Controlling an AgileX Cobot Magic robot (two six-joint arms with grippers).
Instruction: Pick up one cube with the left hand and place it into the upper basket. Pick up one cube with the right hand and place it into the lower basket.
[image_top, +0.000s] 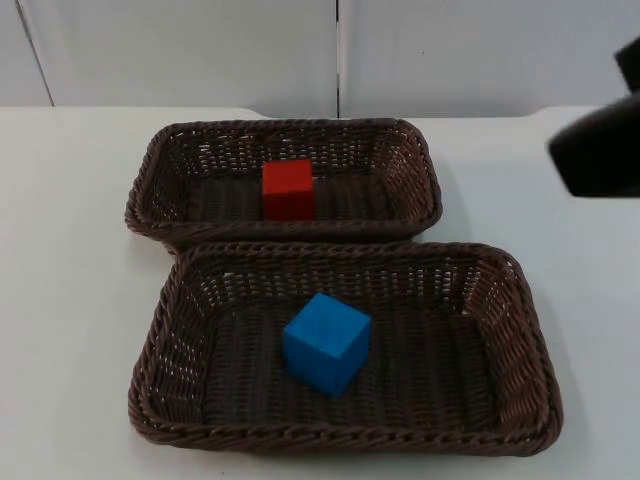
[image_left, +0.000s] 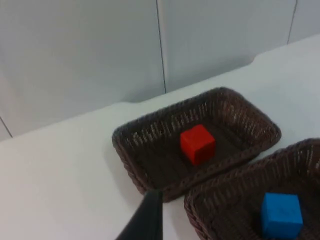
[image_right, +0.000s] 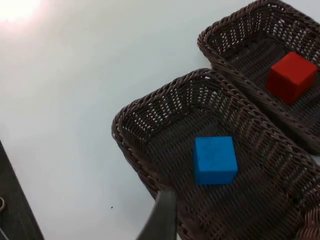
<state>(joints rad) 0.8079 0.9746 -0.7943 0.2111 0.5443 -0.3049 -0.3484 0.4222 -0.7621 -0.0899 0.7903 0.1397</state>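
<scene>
The red cube (image_top: 288, 190) sat in the upper basket (image_top: 150, 175), at 12 o'clock from the blue cube (image_top: 326, 342) in the lower basket (image_top: 160, 330). Right arm (image_top: 600, 150) was moving at 2 o'clock. Neither gripper held anything.

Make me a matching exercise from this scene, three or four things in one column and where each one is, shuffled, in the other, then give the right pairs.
Things:
1. red cube
2. blue cube
3. upper basket
4. right arm

Places:
A. at the picture's right edge, above the table in the top view
B. in the lower basket
C. nearer the grey partition wall
D. in the upper basket

Pairs: 1-D, 2-B, 3-C, 4-A
</scene>
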